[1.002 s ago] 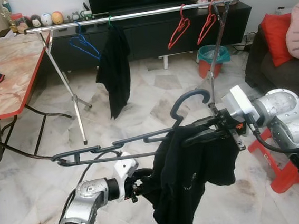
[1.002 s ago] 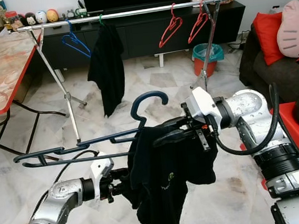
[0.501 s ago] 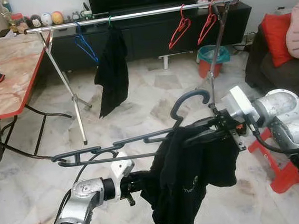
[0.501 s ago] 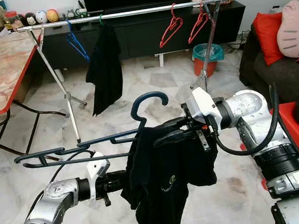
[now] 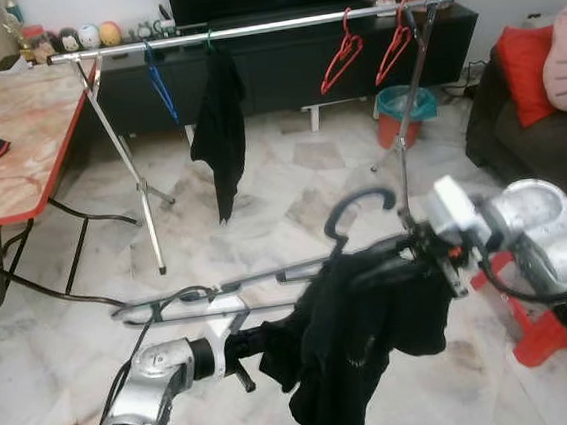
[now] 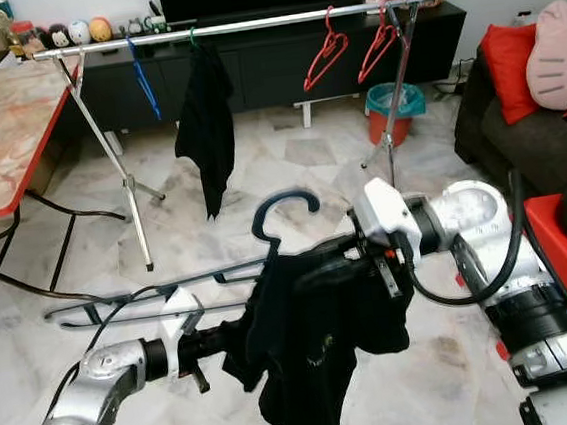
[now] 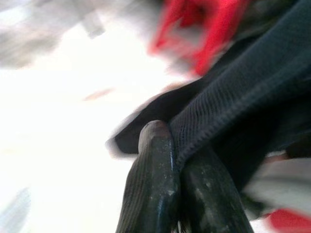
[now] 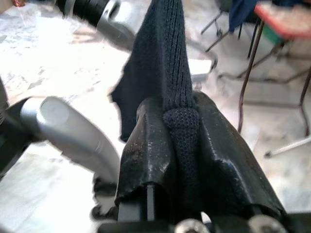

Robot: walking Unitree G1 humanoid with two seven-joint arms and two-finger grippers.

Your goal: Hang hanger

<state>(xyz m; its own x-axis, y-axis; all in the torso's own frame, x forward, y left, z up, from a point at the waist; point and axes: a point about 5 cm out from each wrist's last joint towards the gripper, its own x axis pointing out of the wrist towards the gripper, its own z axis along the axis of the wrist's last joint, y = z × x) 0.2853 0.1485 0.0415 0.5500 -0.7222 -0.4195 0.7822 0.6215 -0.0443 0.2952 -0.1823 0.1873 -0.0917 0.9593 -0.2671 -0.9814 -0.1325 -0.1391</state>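
Open rail [image 5: 275,24] stretch between black garment [image 5: 219,128] and red hangers [image 5: 339,54] (floor bare below).

rail [image 5: 246,28]: runs left to right across the back, ahead of the robot
hangers on rail: one [image 5: 160,84] near the left end, two [image 5: 339,54] near the right end
hung garment [image 5: 219,123]: on the rail, just right of the left hanger
surface [image 5: 15,138]: far left
bin [image 5: 398,113]: on the floor behind the rail's right leg
sofa [image 5: 518,140]: far right
held hanger [image 5: 269,274]: in front, between both arms, a garment [image 5: 366,335] draped on it
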